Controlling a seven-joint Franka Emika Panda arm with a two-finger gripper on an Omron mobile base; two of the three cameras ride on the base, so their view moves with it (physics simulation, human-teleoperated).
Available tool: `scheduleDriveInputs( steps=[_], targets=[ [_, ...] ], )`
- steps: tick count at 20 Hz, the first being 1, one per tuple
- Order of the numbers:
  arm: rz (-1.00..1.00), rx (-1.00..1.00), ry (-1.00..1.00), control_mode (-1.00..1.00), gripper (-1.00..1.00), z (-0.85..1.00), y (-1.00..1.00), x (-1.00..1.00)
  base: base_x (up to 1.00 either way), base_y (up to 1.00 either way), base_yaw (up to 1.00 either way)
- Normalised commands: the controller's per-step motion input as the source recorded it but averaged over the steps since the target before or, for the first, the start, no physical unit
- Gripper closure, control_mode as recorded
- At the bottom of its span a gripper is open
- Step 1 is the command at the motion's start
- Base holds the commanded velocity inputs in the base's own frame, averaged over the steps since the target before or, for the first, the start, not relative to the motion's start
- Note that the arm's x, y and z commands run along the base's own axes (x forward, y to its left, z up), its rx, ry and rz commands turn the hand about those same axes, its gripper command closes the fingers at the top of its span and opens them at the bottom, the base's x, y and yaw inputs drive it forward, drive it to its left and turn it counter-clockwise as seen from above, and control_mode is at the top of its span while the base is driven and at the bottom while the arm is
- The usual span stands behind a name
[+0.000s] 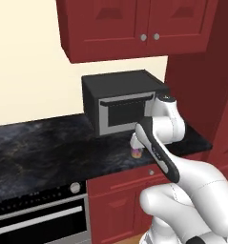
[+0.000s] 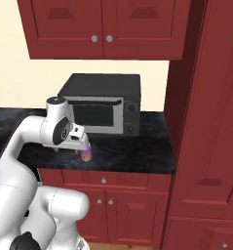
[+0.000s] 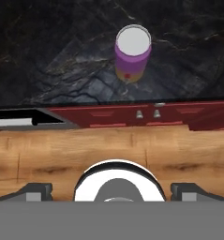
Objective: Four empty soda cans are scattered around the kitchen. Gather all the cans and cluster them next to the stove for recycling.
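near counter edge (image 3: 85, 101), soda can (image 3: 132, 54) under open gripper (image 2: 81, 145).

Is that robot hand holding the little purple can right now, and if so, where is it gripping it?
No, nothing is held. The gripper is open above the soda can, which stands upright on the black countertop, untouched by the fingers.

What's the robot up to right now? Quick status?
End effector open, empty, above a purple soda can. Can upright on black counter, before microwave. Nothing blocking it.
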Motion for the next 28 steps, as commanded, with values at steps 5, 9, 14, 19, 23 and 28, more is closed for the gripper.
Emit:
scheduleDriveInputs(
  steps=[5, 9, 14, 19, 23, 28],
  targets=[
    [0.0, 0.0, 0.0, 1.0, -1.0, 0.0, 0.0, 0.0, 0.02, -0.4, 0.22],
    [0.0, 0.0, 0.0, 1.0, -1.0, 0.0, 0.0, 0.0, 0.0, -0.27, 0.15],
    [0.0, 0.0, 0.0, 1.0, -1.0, 0.0, 0.0, 0.0, 0.09, -0.01, 0.07],
    [0.01, -0.04, 0.08, -1.0, -1.0, -0.11, 0.03, 0.0, 0.0, 0.0, 0.0],
    [0.0, -0.03, 0.03, -1.0, -1.0, -0.06, 0.0, 0.09, 0.0, 0.0, 0.0],
    [0.0, -0.02, -0.01, -1.0, -1.0, 0.05, -0.14, 0.12, 0.0, 0.0, 0.0]
  ],
)
